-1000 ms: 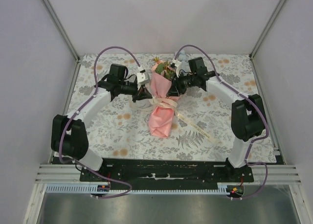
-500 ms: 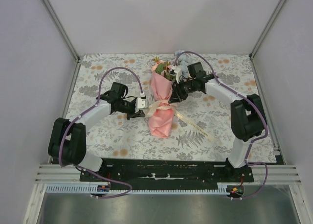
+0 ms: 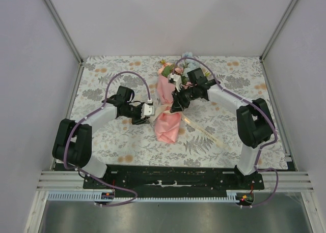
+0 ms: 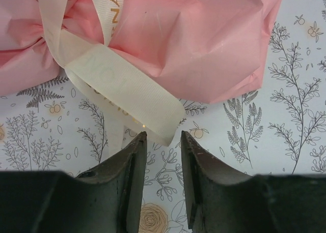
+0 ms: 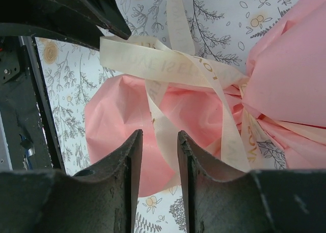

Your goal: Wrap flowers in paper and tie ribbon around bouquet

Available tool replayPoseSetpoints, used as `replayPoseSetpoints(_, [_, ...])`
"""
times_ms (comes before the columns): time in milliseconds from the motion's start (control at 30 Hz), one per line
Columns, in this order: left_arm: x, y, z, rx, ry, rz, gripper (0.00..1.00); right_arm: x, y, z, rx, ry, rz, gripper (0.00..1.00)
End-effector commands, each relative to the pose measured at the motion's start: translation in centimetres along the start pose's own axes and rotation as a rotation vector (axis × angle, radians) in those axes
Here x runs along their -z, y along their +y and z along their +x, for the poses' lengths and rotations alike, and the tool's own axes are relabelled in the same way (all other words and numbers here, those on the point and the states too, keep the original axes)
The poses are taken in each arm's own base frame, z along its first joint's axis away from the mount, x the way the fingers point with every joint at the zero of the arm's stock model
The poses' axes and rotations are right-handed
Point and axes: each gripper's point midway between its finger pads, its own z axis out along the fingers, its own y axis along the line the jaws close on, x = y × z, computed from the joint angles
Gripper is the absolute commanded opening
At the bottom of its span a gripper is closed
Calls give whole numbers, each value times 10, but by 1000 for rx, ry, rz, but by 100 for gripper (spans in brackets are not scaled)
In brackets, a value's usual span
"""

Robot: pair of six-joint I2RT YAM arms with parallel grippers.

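Observation:
The bouquet [image 3: 167, 103] lies in the middle of the table, its flowers [image 3: 172, 69] pointing to the far side. Pink paper [image 3: 167, 126] wraps the stems, with the cream ribbon [image 3: 164, 110] knotted round the waist. One ribbon tail [image 3: 206, 134] trails to the near right. My left gripper [image 3: 151, 112] sits at the waist's left side. In the left wrist view it [image 4: 163, 134] is open, a ribbon loop [image 4: 127, 88] just ahead of the tips and paper [image 4: 204, 39] beyond. My right gripper [image 5: 158, 134] hangs open over a ribbon loop [image 5: 168, 70] and the paper [image 5: 117, 121].
A floral printed tablecloth [image 3: 112, 136] covers the table. Plain enclosure walls [image 3: 41, 65] rise on three sides. Both arm bases stand on the black plate [image 3: 168, 177] at the near edge. Purple cables [image 3: 127, 75] arch over each arm.
My left arm has pulled back toward the near side, down to the bouquet's waist, and its gripper has opened off the ribbon loop. My right gripper has shifted nearer, over the knot.

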Motion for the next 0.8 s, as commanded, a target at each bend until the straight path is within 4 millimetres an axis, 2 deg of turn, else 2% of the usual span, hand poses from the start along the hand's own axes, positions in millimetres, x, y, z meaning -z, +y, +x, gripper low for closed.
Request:
replayPoseSetpoints(0, [4,17,-6,-52,-26,-66,41,-5,-2,1,41,-4,-15,41])
replayPoseSetpoints(167, [15,24,-8,-11,-51,-98,43,-11,-6,15,41,38,-11,41])
replayPoseSetpoints(267, [26,29,-9,-7,-59,-124,45,-10,-6,17,41,43,-14,36])
replayPoseSetpoints(367, [43,41,-17,33,-94,-166,45,-9,-5,11,45,31,-11,20])
replayPoseSetpoints(467, [55,61,-42,80,-154,-194,44,-5,-3,3,50,14,-9,0])
replayPoseSetpoints(600, [53,100,-70,363,-219,-227,42,-1,0,-4,55,-10,4,0])
replayPoseSetpoints(767, [31,120,-83,697,-281,-149,42,4,0,-14,56,-54,38,0])
